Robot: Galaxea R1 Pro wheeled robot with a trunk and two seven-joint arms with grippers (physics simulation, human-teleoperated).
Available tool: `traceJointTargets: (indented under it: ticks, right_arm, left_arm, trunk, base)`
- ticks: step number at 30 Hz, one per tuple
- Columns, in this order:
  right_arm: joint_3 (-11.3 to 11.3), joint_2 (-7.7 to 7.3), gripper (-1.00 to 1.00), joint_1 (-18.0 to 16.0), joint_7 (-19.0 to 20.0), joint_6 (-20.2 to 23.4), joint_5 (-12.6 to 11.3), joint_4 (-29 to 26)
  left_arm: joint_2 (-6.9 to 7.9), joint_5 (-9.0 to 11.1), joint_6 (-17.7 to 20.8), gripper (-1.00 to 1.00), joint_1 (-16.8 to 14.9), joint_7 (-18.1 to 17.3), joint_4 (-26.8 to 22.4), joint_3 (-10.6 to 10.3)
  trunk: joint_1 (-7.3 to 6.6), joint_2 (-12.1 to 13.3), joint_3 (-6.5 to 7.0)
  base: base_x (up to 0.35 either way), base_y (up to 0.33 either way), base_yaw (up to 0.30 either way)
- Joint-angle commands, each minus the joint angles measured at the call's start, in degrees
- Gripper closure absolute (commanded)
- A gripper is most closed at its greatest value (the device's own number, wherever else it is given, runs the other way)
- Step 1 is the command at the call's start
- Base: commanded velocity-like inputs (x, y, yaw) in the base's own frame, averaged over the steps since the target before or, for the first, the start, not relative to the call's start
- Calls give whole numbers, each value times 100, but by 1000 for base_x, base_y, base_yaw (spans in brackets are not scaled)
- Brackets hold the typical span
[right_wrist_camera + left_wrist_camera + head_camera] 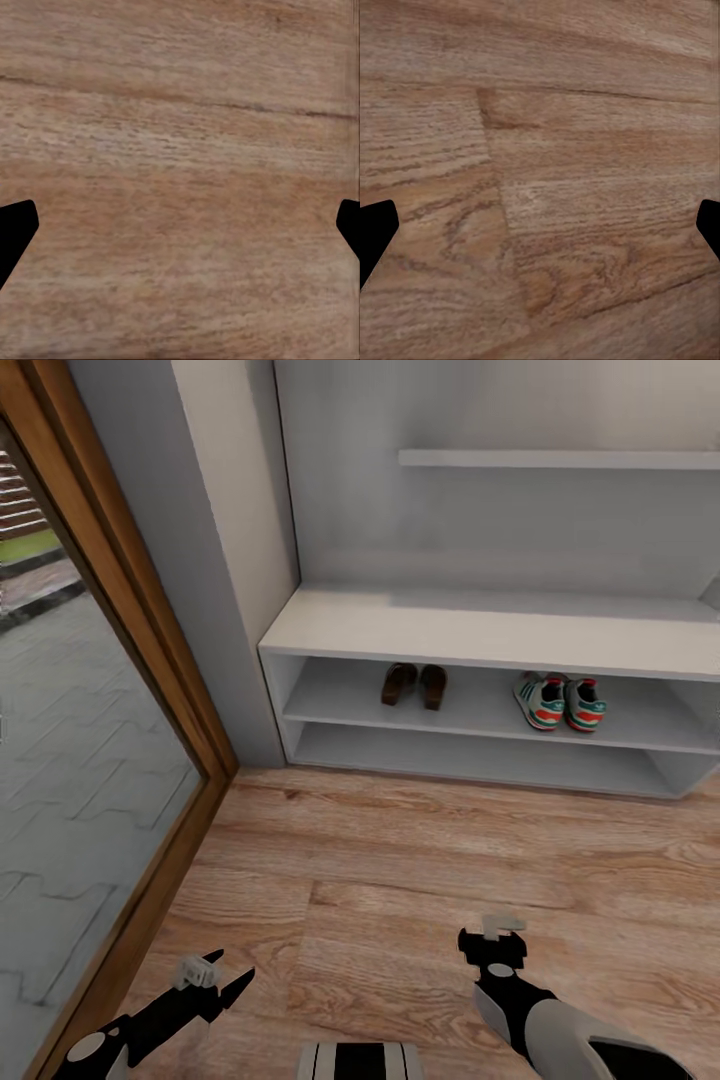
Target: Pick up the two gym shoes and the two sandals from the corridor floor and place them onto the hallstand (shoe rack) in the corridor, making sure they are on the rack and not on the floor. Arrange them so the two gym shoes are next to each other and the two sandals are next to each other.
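Corridor floor (420,860) bare | sandals (414,685), gym shoes (561,703) paired on hallstand (480,625) shelf | both jaws wide, empty

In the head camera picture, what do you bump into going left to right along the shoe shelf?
Left sandal → right sandal → first gym shoe → second gym shoe, all on the hallstand's upper open shelf.

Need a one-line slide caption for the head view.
Sandals and gym shoes paired on the hallstand shelf; both arms low, empty.
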Motion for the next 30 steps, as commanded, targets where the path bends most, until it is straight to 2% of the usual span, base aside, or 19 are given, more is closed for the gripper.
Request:
traceJointTargets:
  ticks: [1,6,7,8,10,14,19,28,29,30]
  right_arm:
    - [-43,-75,-100,35,61,-45,72,11]
    - [-43,-421,-100,184,450,-152,86,24]
    - [-43,-421,-100,184,450,-152,86,24]
    - [-46,-529,-100,248,619,-191,82,26]
    - [-47,-574,-100,280,704,-214,81,27]
    - [-54,-720,-100,469,1111,-368,78,29]
    - [-58,-770,-100,626,1376,-581,77,30]
    - [-58,-792,-100,981,1511,-892,78,30]
    - [-57,-794,-100,1227,1523,-1212,83,30]
    - [-56,-794,-100,1271,1524,-1278,84,30]
  left_arm:
    - [-5,-28,-21,-100,-4,-28,2,27]
    - [-7,-27,-21,-100,-4,-27,0,25]
    - [-7,-27,-21,-100,-4,-27,0,25]
    - [-5,-26,-17,-100,-4,-26,-1,25]
    - [-4,-28,-16,-100,-4,-26,-1,25]
    - [-2,-31,-13,-100,-4,-26,-1,28]
    - [-2,-34,-12,-100,-4,-19,9,35]
    - [-1,-41,-17,-100,-4,6,41,42]
    - [-1,-42,-23,-100,-4,8,57,42]
    - [0,-42,-24,-100,-4,8,59,44]
  trunk:
    - [-3,0,19]
    - [-16,7,130]
    - [-19,8,152]
    - [-21,9,174]
    - [-27,12,219]
    - [-37,17,307]
    - [-50,24,418]
    - [-245,380,580]
    - [-267,420,598]
    - [-289,460,616]
  base:
    - [0,0,0]
    - [0,0,0]
    - [0,0,0]
    - [0,0,0]
    - [0,0,0]
    - [0,0,0]
    - [0,0,0]
    - [0,0,0]
    - [0,0,0]
    - [0,0,0]
